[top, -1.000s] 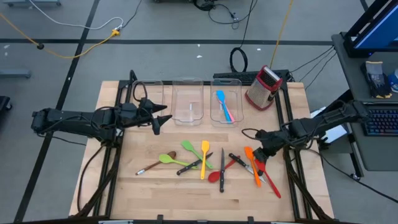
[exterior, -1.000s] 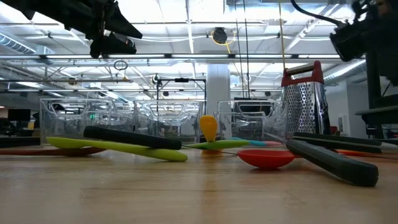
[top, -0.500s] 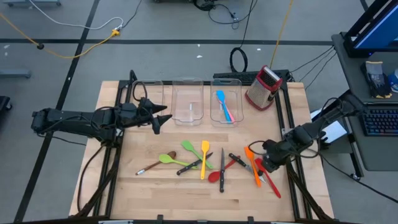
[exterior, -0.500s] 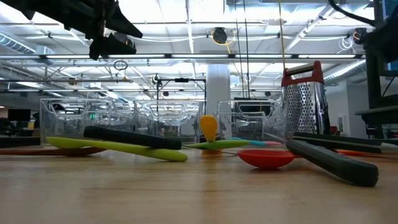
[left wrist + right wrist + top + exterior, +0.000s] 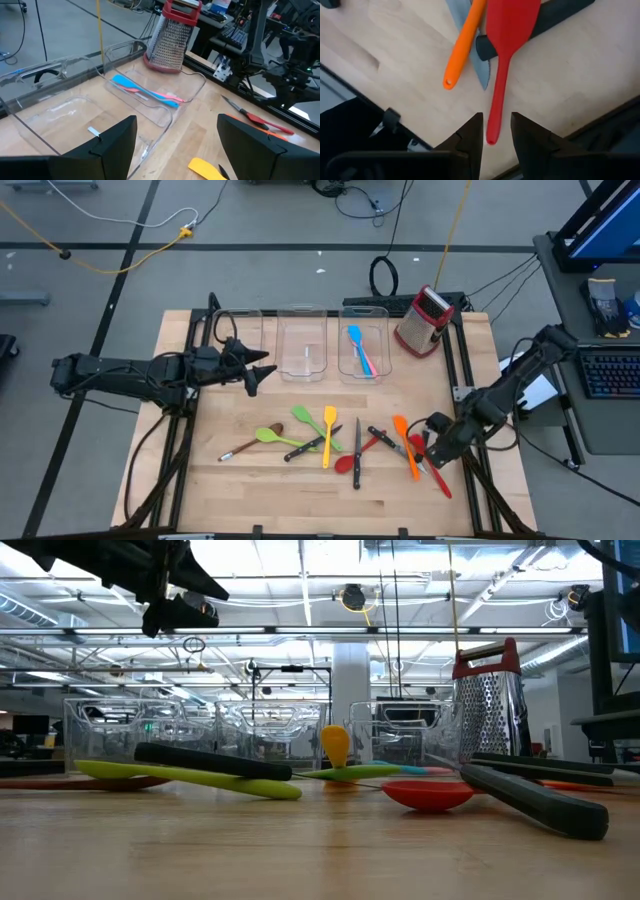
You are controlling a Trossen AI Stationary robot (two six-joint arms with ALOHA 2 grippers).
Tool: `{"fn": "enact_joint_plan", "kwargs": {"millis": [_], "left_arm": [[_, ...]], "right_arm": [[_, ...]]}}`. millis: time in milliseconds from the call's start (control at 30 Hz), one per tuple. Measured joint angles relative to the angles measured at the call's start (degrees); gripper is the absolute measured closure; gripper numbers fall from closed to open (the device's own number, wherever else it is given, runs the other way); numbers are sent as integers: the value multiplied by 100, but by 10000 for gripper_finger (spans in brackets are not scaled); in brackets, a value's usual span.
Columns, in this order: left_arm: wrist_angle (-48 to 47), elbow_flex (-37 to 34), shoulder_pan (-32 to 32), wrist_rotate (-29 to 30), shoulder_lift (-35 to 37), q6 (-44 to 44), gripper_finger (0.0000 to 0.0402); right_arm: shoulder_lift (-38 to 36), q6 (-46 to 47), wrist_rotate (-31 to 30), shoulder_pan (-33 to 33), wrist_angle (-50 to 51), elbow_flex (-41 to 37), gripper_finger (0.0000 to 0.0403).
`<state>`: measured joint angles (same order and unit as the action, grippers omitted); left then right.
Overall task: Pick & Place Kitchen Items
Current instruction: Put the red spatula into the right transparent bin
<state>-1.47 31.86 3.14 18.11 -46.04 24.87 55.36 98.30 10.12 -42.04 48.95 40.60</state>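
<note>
Loose kitchen items lie flat on the wooden table's near half: green spoons (image 5: pixel 285 430), a yellow spatula (image 5: pixel 329 430), a red spoon (image 5: pixel 355 458), black-handled knives (image 5: pixel 385 440), an orange spatula (image 5: pixel 405 442) and a red spatula (image 5: pixel 435 470). A blue and a pink utensil (image 5: pixel 360 352) lie in the right clear bin. My right gripper (image 5: pixel 496 134) points down over the red spatula's handle end (image 5: pixel 491 136), fingers slightly apart on either side of it, touching nothing that I can see. My left gripper (image 5: pixel 255 375) hangs open in the air near the left bin.
Three clear bins (image 5: pixel 303 345) stand in a row at the far side. A red-and-steel grater (image 5: pixel 425 320) stands at the far right. The orange spatula (image 5: pixel 465 45) and a knife blade (image 5: pixel 481 75) lie close beside the red spatula's handle (image 5: pixel 499 85). The table's right edge is close by.
My right gripper has swung toward the table's near edge and slightly down, from beside the orange spatula's blade to above the red spatula's handle end. Its arm has left the low view. The utensils have stayed where they were.
</note>
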Motion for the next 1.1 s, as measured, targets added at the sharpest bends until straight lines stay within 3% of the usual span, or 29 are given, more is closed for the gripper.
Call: {"fn": "enact_joint_plan", "kwargs": {"millis": [300, 800, 1100], "left_arm": [[0, 0, 0, 2, 0, 146, 123], [-5, 0, 0, 2, -2, 155, 123], [-7, 0, 0, 2, 0, 94, 123]], "right_arm": [[246, -181, -135, -99, -68, 0, 307], [278, -153, -282, -196, -173, 0, 216], [685, -61, -261, -283, -453, 0, 207]]}}
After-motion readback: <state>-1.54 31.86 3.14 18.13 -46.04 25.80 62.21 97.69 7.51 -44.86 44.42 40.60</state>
